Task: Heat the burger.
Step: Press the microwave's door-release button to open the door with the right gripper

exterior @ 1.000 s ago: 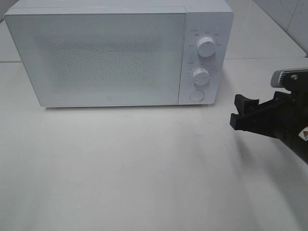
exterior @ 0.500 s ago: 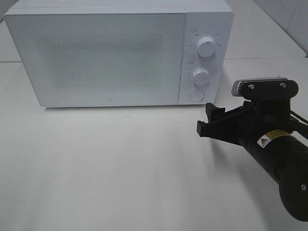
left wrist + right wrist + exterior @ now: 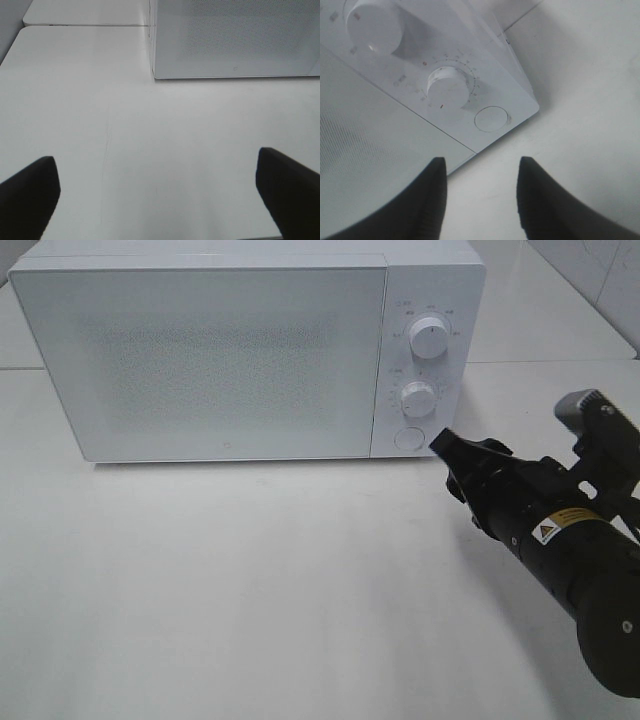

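Observation:
The burger is out of view in every frame. A white microwave (image 3: 220, 360) stands at the back of the table with its door closed. My right gripper (image 3: 450, 452) points at the lower right corner of the microwave's control panel, just short of the round button (image 3: 408, 438). In the right wrist view its two black fingers (image 3: 432, 195) stand partly apart, with nothing between them, and the round button (image 3: 491, 118) lies just ahead. My left gripper (image 3: 155, 156) hangs over bare table in front of the microwave's left corner (image 3: 155, 75), jaws wide apart and empty.
Two white knobs sit on the control panel, an upper one (image 3: 430, 338) and a lower one (image 3: 417, 398). The white table (image 3: 250, 580) stretches in front of the microwave. A tiled wall runs along the far right edge (image 3: 610, 280).
My right arm has swung in from the right edge toward the microwave's control panel and rolled over. Its jaws have narrowed. The left gripper has stayed wide.

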Action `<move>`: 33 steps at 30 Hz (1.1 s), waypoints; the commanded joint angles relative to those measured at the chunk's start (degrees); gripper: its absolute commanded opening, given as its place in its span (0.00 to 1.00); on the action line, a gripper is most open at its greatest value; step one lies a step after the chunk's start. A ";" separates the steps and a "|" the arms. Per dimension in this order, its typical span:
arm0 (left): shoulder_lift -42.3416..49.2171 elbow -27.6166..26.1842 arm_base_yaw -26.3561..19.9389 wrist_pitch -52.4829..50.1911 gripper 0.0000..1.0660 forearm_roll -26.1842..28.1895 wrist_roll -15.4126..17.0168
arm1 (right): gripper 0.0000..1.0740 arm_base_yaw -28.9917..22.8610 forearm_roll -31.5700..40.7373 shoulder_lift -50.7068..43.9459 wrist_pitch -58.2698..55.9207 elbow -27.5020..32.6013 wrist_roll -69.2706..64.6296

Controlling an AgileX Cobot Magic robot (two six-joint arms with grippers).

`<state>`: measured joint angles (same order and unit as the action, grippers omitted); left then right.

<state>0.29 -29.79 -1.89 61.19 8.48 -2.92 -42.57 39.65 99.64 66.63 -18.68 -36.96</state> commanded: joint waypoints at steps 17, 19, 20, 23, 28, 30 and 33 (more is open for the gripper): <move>0.97 0.29 -0.23 -0.23 0.94 0.17 0.00 | 0.00 -0.06 1.38 -0.23 -3.67 -3.04 -37.41; 0.97 0.29 -0.23 -0.23 0.94 0.17 0.00 | 0.00 -0.06 1.83 0.06 -3.78 -3.50 -37.30; 0.97 0.29 -0.23 -0.23 0.94 0.17 0.00 | 0.00 -0.06 1.83 0.06 -3.78 -3.50 -37.30; 0.97 0.29 -0.23 -0.23 0.94 0.17 0.00 | 0.00 0.63 2.12 3.15 -5.39 -5.39 -37.99; 0.97 0.29 -0.23 -0.23 0.94 0.17 0.00 | 0.00 0.63 1.49 6.93 -5.27 -8.31 -40.85; 0.97 0.29 -0.23 -0.23 0.94 0.17 0.00 | 0.00 0.86 1.72 8.77 -5.27 -10.37 -40.91; 0.97 0.29 -0.23 -0.23 0.94 0.17 0.00 | 0.00 2.35 1.32 10.31 -5.79 -12.61 -40.85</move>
<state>0.29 -29.79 -1.89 61.19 8.48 -2.92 -41.54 41.60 108.80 61.31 -29.28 -77.75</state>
